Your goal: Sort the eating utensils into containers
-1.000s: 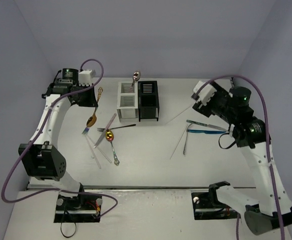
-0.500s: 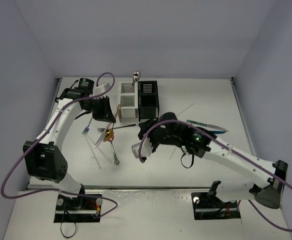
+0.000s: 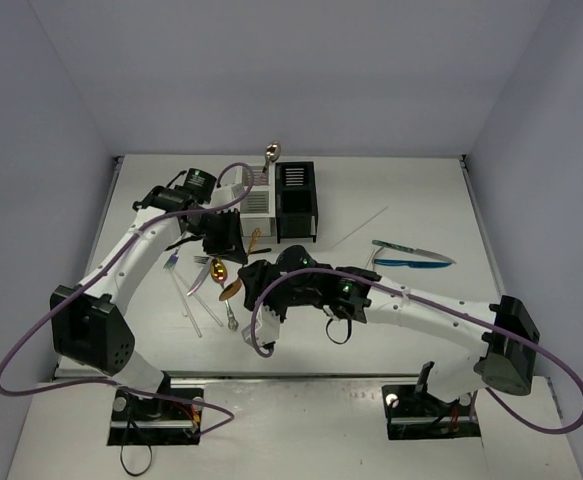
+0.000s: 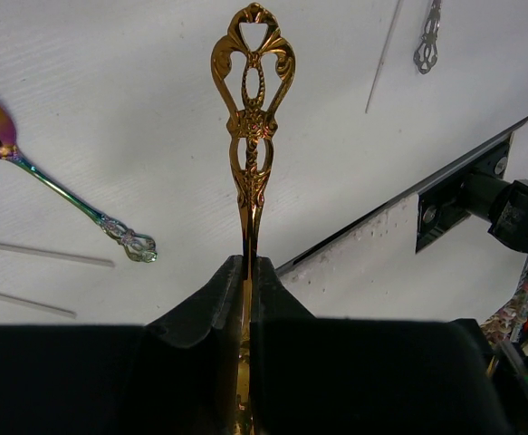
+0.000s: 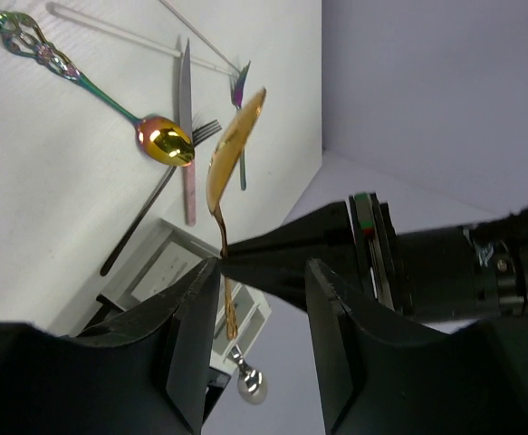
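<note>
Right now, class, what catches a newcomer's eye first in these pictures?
The ornate gold spoon stands out, pinched by its handle in the left gripper and held above the table. The right gripper, jaws open, faces it from close by. Behind, the white caddy holds one upright spoon beside the black caddy, with loose utensils lying nearby.

The right gripper swings across, and the left gripper carries the gold spoon just ahead of those parted jaws.
</note>
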### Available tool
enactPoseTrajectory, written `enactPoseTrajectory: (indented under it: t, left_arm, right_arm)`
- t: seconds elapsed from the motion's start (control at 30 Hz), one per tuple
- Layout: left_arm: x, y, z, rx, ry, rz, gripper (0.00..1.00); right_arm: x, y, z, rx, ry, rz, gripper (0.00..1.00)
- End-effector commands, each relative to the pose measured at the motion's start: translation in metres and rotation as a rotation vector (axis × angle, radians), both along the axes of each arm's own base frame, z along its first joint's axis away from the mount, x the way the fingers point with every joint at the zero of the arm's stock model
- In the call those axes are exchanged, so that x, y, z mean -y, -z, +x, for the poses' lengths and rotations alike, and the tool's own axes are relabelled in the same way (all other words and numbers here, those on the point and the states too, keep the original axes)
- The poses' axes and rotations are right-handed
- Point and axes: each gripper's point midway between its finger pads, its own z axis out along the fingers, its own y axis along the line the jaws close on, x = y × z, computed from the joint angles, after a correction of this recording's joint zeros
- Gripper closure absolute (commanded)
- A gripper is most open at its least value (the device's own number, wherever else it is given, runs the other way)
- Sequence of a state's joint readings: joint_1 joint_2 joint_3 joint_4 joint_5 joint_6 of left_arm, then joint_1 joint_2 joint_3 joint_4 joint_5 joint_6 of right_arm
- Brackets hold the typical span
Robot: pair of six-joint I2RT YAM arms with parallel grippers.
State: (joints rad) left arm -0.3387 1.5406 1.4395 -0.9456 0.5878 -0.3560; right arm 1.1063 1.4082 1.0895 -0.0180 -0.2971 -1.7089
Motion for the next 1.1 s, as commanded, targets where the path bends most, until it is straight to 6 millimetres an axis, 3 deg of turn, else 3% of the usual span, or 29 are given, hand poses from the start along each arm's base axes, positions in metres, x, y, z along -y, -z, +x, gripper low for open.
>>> enactPoseTrajectory:
  t: [0.0,0.53,0.77,0.9,1.07]
  left_arm:
    - [0.004,-0.025,-0.001,0.064,-0.023,-0.026,1.0]
    - [0.0,-0.036,-0.01,0.108,-0.008,-0.003,1.0]
    - [-0.004,-0.037,-0.016,0.131,-0.004,0.018,1.0]
    - [-0.006,-0.037,-0.02,0.145,-0.003,0.034,1.0]
    - [-0.01,-0.034,-0.025,0.145,0.002,0.046,0.98]
  right_arm:
    - [-0.023,-0.024,-0.002,0.108,-0.066,0.077,0.58]
    - [-0.035,0.002,0.016,0.13,-0.021,0.0,0.64]
    - [-0.039,0.004,0.023,0.14,0.006,-0.009,0.8]
    - [-0.04,0.003,0.028,0.148,0.021,-0.011,0.84]
    - [-0.043,0.0,0.029,0.154,0.021,0.001,1.0]
